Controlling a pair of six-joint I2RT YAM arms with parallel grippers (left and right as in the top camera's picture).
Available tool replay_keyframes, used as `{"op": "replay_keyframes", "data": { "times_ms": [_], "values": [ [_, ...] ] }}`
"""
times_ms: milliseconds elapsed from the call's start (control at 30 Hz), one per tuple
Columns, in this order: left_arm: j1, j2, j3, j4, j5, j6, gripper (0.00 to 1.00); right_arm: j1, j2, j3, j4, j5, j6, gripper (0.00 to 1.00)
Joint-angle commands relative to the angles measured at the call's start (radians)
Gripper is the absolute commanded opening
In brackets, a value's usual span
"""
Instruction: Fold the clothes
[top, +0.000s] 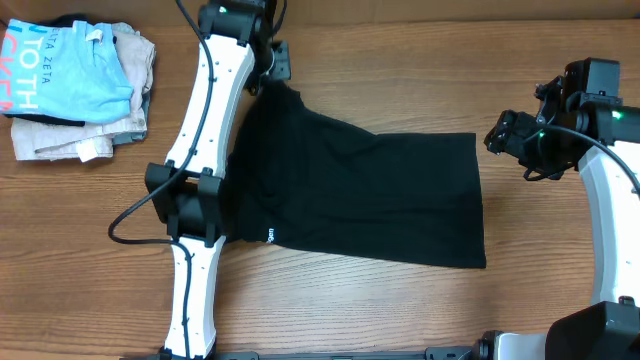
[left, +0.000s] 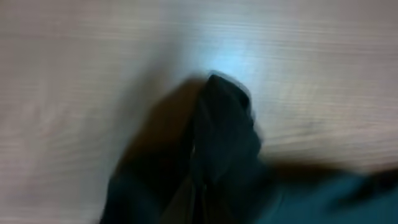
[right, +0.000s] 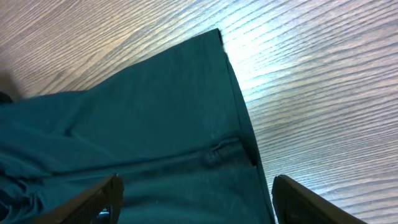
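2 arms: 1 is set at each upper corner of the black garment, as seen in the overhead view.
Garment position: it is spread nearly flat at the middle of the table, with its long side running left to right and the left arm lying across its left edge.
Left gripper: no fingers are seen at the sides of the blurred left wrist view, and a bunched corner of dark cloth is raised at the centre. The jaws are therefore judged to be pressed together on the garment's upper left corner.
Right gripper: the fingers are held wide apart with nothing gripped. It is poised just beside the upper right corner, with the side hem in its view.
Handling: the cloth is judged light, thin and limp. It will drape and crease rather than hold a shape, and a single layer may slip from a shallow pinch.
Hold points: corners and hems are preferred, where the doubled seam gives more to bite. Both upper corners should be taken so that the edge is carried level.
Risk: a fold led by 1 corner alone is likely to be skewed.
Folded pile: a light blue shirt on beige cloth is stacked at the table's upper left, well apart from the garment.
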Motion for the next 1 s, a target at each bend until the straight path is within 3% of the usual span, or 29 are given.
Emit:
{"op": "replay_keyframes", "data": {
  "times_ms": [0,67,133,200,367,600,767,800,833,867,967],
  "values": [
    [-0.009,-0.025,0.018,-0.126,0.006,-0.064,0.04,-0.001,-0.012,0.019,0.005,0.002,-0.005,0.8],
    [-0.009,-0.025,0.013,-0.201,0.0,-0.09,0.04,-0.001,-0.01,0.019,0.008,-0.005,-0.005,0.8],
    [-0.011,-0.032,-0.011,-0.201,0.107,-0.006,0.04,-0.001,-0.006,0.019,0.01,-0.009,-0.005,0.8],
    [-0.015,-0.032,-0.033,-0.201,0.166,-0.014,0.04,-0.001,0.0,0.019,0.006,-0.014,-0.005,0.8],
    [-0.04,-0.042,-0.201,-0.201,0.177,-0.016,0.04,-0.001,0.003,0.019,-0.019,-0.02,-0.012,0.8],
    [-0.046,-0.179,-0.576,-0.198,-0.002,-0.177,0.05,-0.001,0.003,0.002,-0.011,-0.022,-0.037,0.8],
    [-0.051,-0.248,-0.725,-0.158,-0.009,-0.187,0.04,-0.001,0.003,-0.025,0.043,-0.069,-0.034,0.8],
    [-0.053,-0.248,-0.739,-0.155,-0.008,-0.187,0.11,-0.001,0.003,-0.028,0.047,-0.077,-0.034,0.8],
    [-0.053,-0.244,-0.753,-0.155,-0.007,-0.186,0.28,-0.001,0.005,-0.031,0.05,-0.085,-0.034,0.8],
    [-0.053,-0.243,-0.76,-0.155,-0.006,-0.175,0.35,0.0,0.005,-0.032,0.052,-0.093,-0.034,0.8],
    [-0.047,-0.242,-0.75,-0.146,-0.006,-0.116,0.41,0.003,0.005,-0.032,0.052,-0.092,-0.034,0.8]
  ]
}}
